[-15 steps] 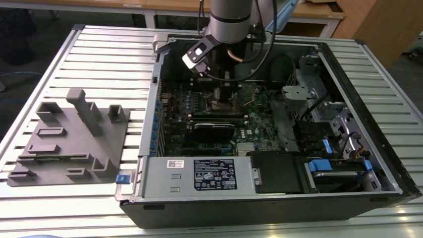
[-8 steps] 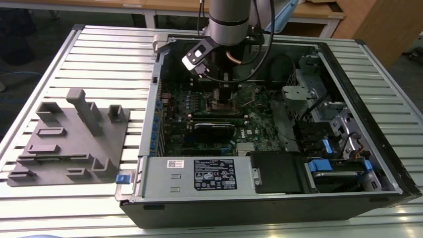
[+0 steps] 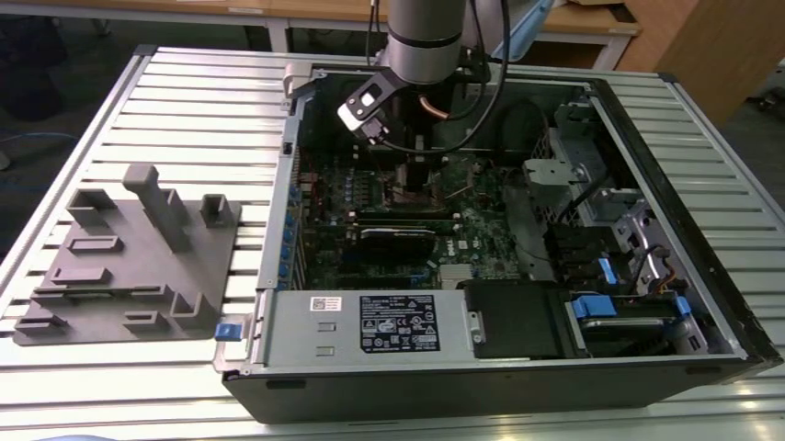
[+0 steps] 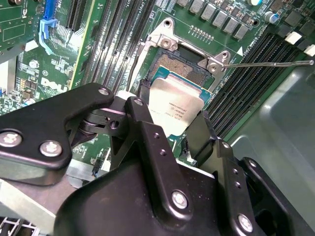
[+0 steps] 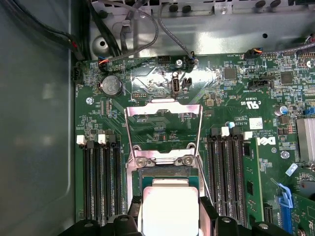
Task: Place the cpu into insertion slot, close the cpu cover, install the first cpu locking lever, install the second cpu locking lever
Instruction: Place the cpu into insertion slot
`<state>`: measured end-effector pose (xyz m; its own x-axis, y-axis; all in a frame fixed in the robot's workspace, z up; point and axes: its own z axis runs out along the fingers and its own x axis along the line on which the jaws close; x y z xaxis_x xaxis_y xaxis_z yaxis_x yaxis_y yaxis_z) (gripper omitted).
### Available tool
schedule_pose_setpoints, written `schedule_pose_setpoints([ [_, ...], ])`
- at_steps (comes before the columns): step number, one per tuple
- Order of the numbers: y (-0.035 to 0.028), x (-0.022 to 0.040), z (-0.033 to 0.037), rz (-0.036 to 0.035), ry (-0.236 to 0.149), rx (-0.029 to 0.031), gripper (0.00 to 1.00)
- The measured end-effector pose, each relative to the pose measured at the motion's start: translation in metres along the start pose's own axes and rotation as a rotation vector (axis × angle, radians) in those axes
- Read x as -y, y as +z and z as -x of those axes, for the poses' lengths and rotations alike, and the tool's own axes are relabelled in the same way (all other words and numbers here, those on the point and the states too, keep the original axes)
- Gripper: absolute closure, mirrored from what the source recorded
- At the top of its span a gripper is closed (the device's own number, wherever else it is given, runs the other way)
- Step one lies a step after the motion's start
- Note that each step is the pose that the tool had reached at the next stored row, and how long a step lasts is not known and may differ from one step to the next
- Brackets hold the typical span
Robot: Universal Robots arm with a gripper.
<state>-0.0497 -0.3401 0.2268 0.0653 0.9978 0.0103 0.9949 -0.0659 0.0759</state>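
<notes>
Exterior view: open computer case (image 3: 491, 367) on slatted bench (image 3: 197, 101), grey fixture block (image 3: 135, 266) at the exterior view's left; arm (image 3: 424, 28) reaches down inside. Second wrist view: black hand (image 4: 171, 120) grasps the silver cpu (image 4: 174, 101) over the dark insertion slot (image 4: 179, 69). First wrist view: thin cpu cover (image 5: 162, 106) stands open, memory slots (image 5: 101, 182) flanking.

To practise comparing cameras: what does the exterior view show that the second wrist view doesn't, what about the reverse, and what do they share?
Exterior view: the open computer case on a slatted table, beside a grey fixture block. Second wrist view: the cpu clamped between the jaws of the gripper, at the insertion slot. Shared: the green motherboard.
</notes>
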Motion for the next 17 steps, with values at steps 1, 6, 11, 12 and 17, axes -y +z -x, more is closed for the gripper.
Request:
schedule_pose_setpoints([
  [1, 0.0, 0.0, 0.0, 0.0, 0.0, 0.0, 0.46],
  [6, 0.0, 0.0, 0.0, 0.0, 0.0, 0.0, 0.46],
  [11, 0.0045, 0.0006, 0.0, 0.0, -0.001, 0.0, 0.46],
  [12, 0.005, 0.0006, 0.0, 0.0001, -0.004, -0.0002, 0.46],
  [17, 0.0077, 0.0011, -0.0001, -0.0004, -0.049, -0.0037, 0.46],
])
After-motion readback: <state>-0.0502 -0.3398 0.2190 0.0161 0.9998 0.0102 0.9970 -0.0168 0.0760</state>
